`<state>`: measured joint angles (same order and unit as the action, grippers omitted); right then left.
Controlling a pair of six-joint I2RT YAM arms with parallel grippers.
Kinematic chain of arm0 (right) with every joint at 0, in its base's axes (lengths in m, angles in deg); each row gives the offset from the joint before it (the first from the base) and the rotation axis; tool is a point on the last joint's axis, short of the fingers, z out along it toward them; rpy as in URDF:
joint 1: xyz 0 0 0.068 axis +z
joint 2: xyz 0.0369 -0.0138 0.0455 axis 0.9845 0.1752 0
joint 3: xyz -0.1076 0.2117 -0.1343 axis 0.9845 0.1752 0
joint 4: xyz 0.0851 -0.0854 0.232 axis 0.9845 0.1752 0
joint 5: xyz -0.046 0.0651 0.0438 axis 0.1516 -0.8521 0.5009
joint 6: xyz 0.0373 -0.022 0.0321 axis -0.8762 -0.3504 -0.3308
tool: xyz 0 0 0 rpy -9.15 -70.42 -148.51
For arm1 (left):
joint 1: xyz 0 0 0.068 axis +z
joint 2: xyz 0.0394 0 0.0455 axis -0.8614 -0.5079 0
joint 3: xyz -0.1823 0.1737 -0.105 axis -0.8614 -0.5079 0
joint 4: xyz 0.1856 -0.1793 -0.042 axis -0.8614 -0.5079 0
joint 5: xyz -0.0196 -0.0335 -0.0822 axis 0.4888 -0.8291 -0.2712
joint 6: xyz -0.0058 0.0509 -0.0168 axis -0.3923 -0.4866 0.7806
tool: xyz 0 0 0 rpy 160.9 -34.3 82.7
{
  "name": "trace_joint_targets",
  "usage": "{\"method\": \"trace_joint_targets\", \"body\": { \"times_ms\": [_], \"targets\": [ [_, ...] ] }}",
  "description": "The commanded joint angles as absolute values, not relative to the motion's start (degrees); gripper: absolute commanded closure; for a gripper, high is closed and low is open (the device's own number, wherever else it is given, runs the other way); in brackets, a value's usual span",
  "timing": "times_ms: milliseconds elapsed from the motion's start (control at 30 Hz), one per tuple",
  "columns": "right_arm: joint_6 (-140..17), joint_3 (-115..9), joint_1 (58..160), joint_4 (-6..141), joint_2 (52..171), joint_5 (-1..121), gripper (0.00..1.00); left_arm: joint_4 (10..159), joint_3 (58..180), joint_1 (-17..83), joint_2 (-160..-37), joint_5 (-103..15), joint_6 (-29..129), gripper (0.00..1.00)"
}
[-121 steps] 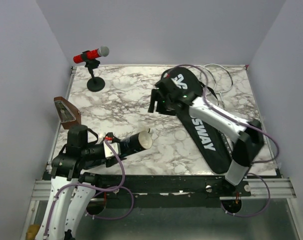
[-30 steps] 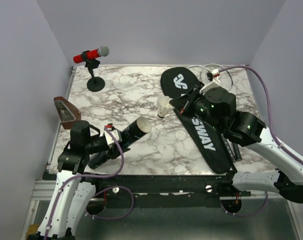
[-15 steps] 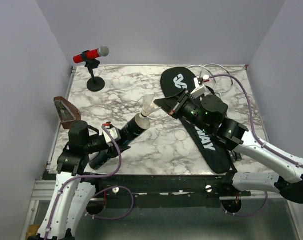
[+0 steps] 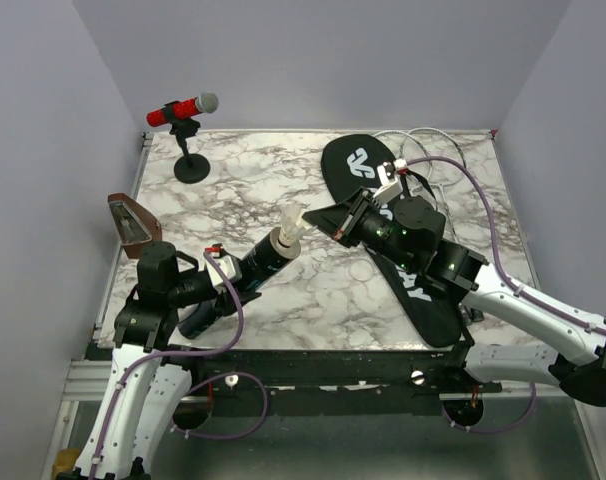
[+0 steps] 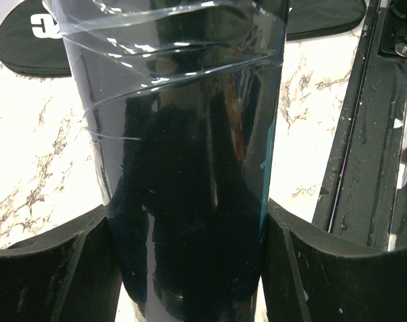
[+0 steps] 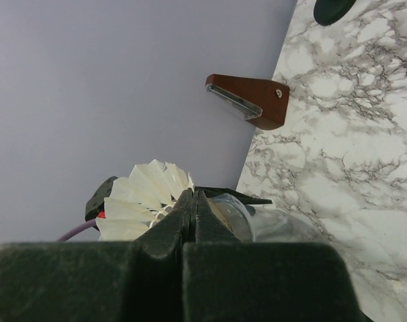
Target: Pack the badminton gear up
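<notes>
You are loading a shuttlecock (image 4: 293, 222) into the black tube (image 4: 263, 262), which your left gripper (image 4: 226, 279) is clamping, tilted, over the near-left bench (image 4: 313, 300), while your right gripper (image 6: 192, 216) is pinching its feathers at the mouth; next, I judge, comes letting go, then a push into the tube.

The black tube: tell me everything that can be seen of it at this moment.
The black tube is a long glossy cylinder, plastic by the look, with clear film wrapped around its upper part. The left gripper is shut around its lower half, holding it slanted over the marble table, open mouth pointing up and to the far right. A white shuttlecock sits at that mouth, feathers outward, pinched by the right gripper.
</notes>
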<state>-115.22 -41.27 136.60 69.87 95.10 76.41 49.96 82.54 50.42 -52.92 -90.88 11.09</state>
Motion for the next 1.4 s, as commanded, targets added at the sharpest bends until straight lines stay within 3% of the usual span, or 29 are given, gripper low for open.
{"method": "trace_joint_targets", "body": {
  "times_ms": [0, 133, 333, 600, 1033, 1367],
  "targets": [
    [-115.79, -39.95, 136.95, 70.72, 94.04, 74.56, 0.99, 52.06, 84.06, 50.6, -53.24, -91.44, 10.62, 0.69],
    [-115.96, -38.81, 137.04, 69.14, 95.71, 72.37, 0.97, 52.06, 85.12, 50.6, -53.59, -91.7, 10.62, 0.69],
    [-112.19, -44.33, 138.18, 75.34, 100.98, 69.29, 0.48, 51.18, 86.52, 50.6, -54.65, -92.41, 10.54, 0.68],
    [-103.75, -51.81, 138.18, 92.32, 96.51, 78.16, 0.28, 48.73, 86.79, 50.6, -54.38, -93.37, 7.11, 0.68],
    [-95.76, -63.23, 138.18, 102.61, 105.99, 69.82, 0.3, 42.66, 89.33, 50.6, -54.3, -95.22, 0.69, 0.67],
    [-92.5, -64.82, 138.18, 104.46, 107.93, 62.87, 0.3, 41.08, 89.95, 50.6, -54.29, -95.66, -0.8, 0.67]
  ]
}}
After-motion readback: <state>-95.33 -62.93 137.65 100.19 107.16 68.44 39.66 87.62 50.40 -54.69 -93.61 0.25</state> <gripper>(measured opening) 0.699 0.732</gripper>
